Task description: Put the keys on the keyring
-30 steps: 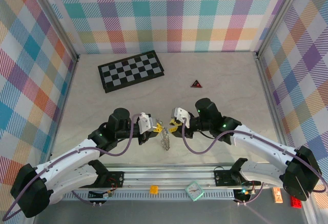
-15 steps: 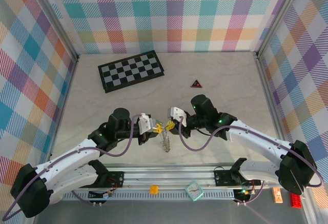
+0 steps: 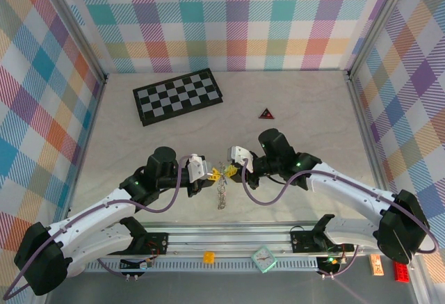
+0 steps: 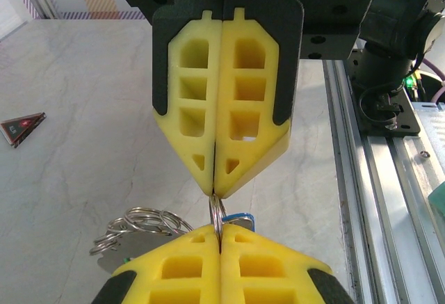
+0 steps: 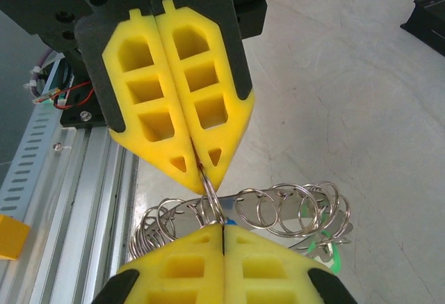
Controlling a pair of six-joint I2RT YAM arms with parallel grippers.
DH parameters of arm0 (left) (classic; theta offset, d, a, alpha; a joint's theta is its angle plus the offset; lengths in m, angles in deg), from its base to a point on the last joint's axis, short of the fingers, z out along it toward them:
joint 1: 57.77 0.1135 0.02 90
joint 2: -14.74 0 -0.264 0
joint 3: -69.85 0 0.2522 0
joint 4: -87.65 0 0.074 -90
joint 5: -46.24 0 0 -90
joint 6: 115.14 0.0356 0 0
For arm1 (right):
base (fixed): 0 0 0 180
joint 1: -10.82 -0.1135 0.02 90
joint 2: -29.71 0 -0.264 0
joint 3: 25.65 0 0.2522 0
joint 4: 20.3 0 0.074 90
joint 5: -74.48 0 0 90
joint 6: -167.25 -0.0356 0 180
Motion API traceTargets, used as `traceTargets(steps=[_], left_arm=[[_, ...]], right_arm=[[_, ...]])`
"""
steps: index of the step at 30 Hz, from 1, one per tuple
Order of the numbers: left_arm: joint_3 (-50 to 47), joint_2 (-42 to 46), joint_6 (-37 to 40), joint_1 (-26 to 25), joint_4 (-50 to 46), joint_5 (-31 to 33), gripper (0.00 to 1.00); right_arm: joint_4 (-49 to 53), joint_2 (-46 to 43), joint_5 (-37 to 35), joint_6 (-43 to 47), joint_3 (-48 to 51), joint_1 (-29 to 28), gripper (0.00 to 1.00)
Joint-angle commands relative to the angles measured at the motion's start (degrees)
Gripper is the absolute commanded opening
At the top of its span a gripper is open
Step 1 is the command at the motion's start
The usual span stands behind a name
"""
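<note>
Two pincers meet tip to tip over the counter, just beyond the rail.

Top view: left pincer and right pincer are both closed on the keyring, which trails from their tips toward the rail.

Left wrist view: rail at right. Both pincers clamp one thin ring. The looped rings lie on the side away from the rail, the blue key on the rail side.

Right wrist view: rail at left. The same ring is pinched from both ends. The rings spread away from the rail, with the green key at the end farthest from it.
</note>
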Motion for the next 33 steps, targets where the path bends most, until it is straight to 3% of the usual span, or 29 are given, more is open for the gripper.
traceTargets(steps=[1, 9, 12, 17, 29, 33], left_arm=[[-0.49, 0.93, 0.75, -0.48, 4.44, -2.45, 0.0], [-1.16, 0.55, -0.11, -0.48, 6.36, -2.65, 0.0], [-1.33, 0.31, -0.21, -0.49, 6.72, -2.71, 0.0], [-1.55, -0.03, -0.51, -0.49, 7.71, -2.89, 0.0], [-1.9, -0.8, -1.27, -0.49, 9.4, -3.94, 0.0], [-1.99, -0.9, -1.5, -0.48, 10.08, -4.01, 0.0]], right_arm=[[0.45, 1.81, -0.89, 0.18, 0.06, 0.01, 0.0], [-1.44, 0.01, 0.85, -1.6, 0.6, 0.01, 0.0], [-3.11, -2.75, -0.39, -1.85, 2.14, 0.01, 0.13], [-2.12, -4.53, -0.99, -1.74, 2.98, 0.01, 0.23], [-6.42, -1.17, 1.99, -4.47, 1.64, 0.01, 0.26], [-6.97, 0.25, 3.54, -5.06, 1.13, 0.01, 0.21]])
